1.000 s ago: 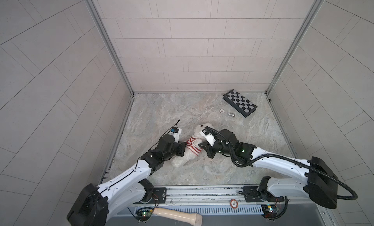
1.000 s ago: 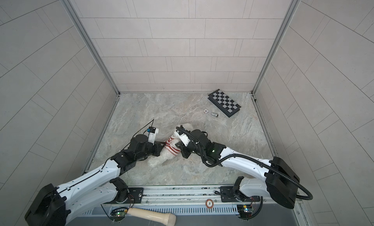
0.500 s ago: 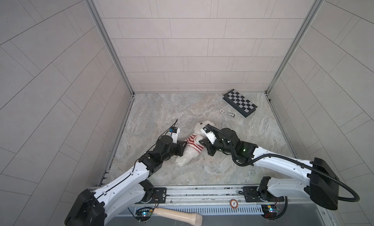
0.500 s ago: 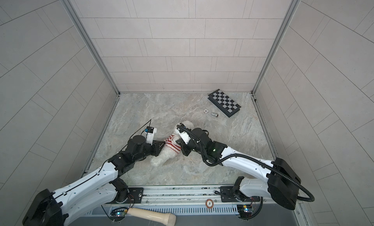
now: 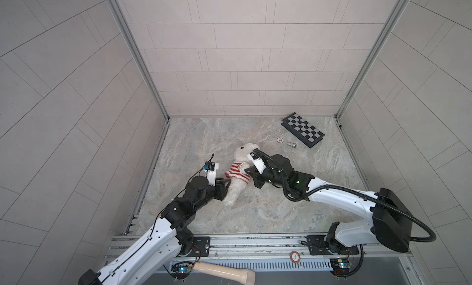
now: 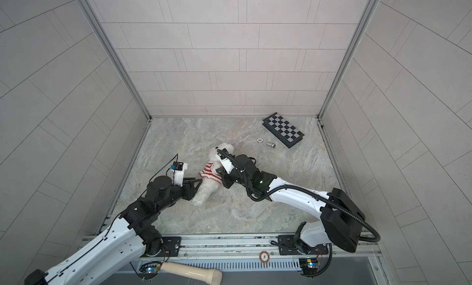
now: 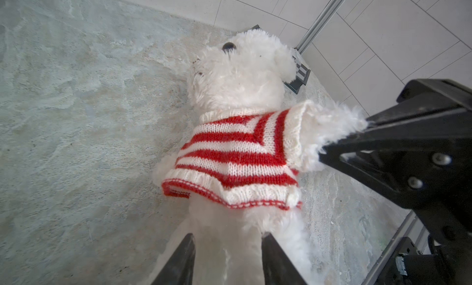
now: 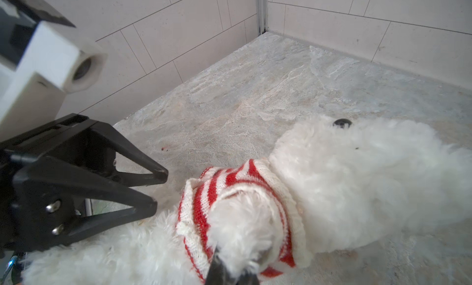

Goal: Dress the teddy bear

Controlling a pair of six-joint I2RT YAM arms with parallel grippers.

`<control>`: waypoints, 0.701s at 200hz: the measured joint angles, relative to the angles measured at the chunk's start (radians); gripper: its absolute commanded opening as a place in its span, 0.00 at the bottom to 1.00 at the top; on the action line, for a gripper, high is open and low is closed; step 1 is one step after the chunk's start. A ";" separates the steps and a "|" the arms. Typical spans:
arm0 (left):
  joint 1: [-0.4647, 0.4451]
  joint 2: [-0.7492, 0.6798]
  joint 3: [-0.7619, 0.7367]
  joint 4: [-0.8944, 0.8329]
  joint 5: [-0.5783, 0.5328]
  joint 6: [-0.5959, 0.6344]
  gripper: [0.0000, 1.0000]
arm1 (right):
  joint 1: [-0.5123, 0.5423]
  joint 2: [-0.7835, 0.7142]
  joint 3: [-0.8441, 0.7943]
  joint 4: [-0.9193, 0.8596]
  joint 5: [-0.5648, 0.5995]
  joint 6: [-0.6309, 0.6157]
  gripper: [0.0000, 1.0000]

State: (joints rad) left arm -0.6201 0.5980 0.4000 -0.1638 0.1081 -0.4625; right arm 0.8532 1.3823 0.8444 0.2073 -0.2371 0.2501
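The teddy bear (image 5: 244, 153) lies on the marble floor, head toward the back wall, white and fluffy. It wears a red-and-white striped knit sweater (image 5: 237, 171) on its chest. My right gripper (image 5: 247, 170) is shut on the bear's arm, which sticks out of a sleeve (image 8: 231, 269). My left gripper (image 5: 226, 187) stands open at the bear's lower body below the sweater's hem. In the left wrist view its two fingers straddle a white leg (image 7: 228, 236). The bear's dark nose (image 7: 228, 46) shows above the sweater (image 7: 237, 148).
A folded chessboard (image 5: 302, 130) lies at the back right, with a poker chip (image 5: 280, 139) and a small metal piece (image 5: 291, 144) beside it. Tiled walls close three sides. A metal rail (image 5: 255, 241) runs along the front edge, with a cream handle (image 5: 224, 272) below it.
My left gripper has gone from shut to open by the sweater's hem. The right gripper has drawn the bear's arm a little toward the back, and the head has shifted that way.
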 measured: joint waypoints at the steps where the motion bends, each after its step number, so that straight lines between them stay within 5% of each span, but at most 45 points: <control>1: 0.000 -0.001 0.000 0.000 0.000 0.000 0.48 | -0.001 0.001 -0.001 0.003 0.000 0.001 0.00; 74: -0.010 0.031 0.006 0.006 0.045 -0.011 0.55 | -0.004 0.015 -0.037 0.099 0.041 0.099 0.00; 140: -0.027 -0.013 0.004 0.187 0.132 -0.141 0.60 | 0.042 -0.023 -0.031 0.023 0.340 0.223 0.00</control>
State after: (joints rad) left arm -0.6468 0.5846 0.4042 0.0227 0.2401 -0.6033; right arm 0.8951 1.3598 0.8135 0.2306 0.1028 0.4732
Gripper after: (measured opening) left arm 0.603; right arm 0.060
